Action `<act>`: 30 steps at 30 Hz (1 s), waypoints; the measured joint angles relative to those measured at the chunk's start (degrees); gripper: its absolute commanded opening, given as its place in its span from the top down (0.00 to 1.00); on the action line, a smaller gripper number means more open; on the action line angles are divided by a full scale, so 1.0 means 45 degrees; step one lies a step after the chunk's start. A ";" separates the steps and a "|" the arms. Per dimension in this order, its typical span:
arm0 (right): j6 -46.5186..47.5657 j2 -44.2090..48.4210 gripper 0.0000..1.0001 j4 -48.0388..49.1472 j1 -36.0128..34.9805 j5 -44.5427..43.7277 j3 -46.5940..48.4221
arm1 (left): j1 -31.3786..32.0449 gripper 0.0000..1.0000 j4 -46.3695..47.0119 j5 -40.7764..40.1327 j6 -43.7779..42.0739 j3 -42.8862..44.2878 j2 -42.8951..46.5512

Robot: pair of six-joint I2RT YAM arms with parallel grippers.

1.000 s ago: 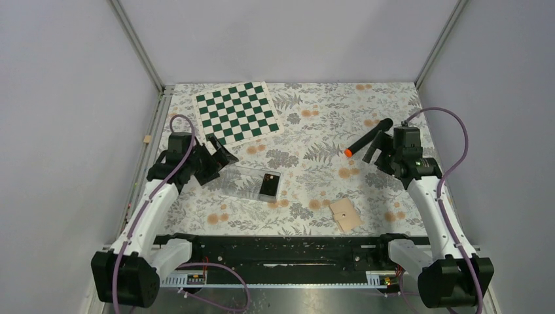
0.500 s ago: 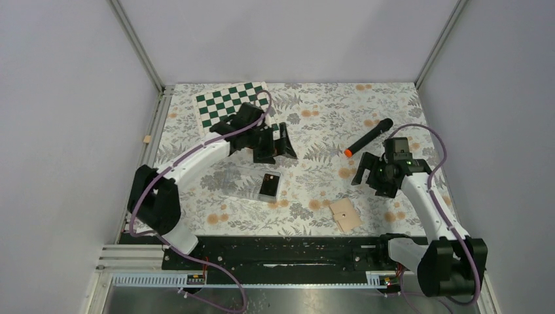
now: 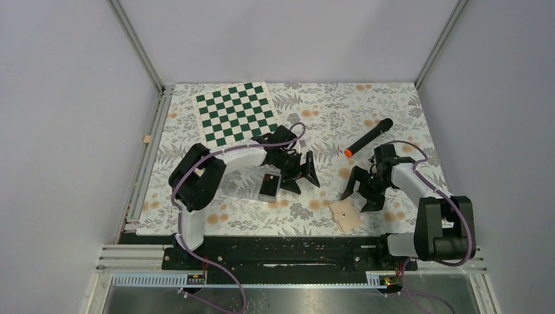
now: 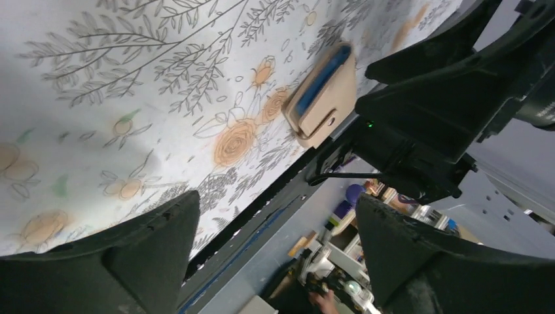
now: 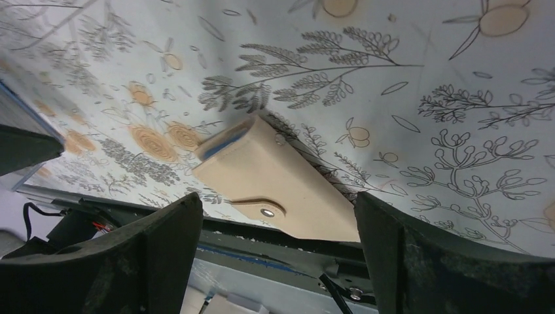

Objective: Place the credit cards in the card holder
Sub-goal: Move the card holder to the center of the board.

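A black credit card [image 3: 269, 186] with a small orange mark lies at the right end of a clear plastic tray [image 3: 241, 178]. The tan card holder [image 3: 345, 214] lies folded shut on the floral cloth near the front edge. It also shows in the left wrist view [image 4: 324, 95] and in the right wrist view [image 5: 281, 183], with its blue lining at one edge and a snap dot. My left gripper [image 3: 303, 182] is open and empty just right of the tray [image 4: 275, 261]. My right gripper [image 3: 357, 198] is open and empty just above the card holder [image 5: 278, 261].
A black marker [image 3: 368, 137] with an orange tip lies at the back right. A green and white chessboard mat [image 3: 237, 112] lies at the back left. The right arm [image 4: 451, 98] fills the right side of the left wrist view. The black front rail [image 3: 288, 245] borders the table.
My left gripper has swung right and forward, from beside the chessboard to the right of the tray. My right gripper has moved forward and left, from the marker down to the card holder.
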State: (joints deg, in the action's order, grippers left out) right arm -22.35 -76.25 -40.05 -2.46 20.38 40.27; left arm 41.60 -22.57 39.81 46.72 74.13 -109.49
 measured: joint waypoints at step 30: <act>-0.1899 -0.4036 0.93 0.1889 0.0000 0.3478 0.0491 | 0.0597 0.67 -0.1044 0.2025 0.0738 0.4838 -0.5217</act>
State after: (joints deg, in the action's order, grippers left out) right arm -30.89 -94.41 -31.55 -2.46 36.03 42.48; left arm 44.29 -27.27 48.93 50.04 95.90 -132.97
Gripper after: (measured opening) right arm 0.209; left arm 0.398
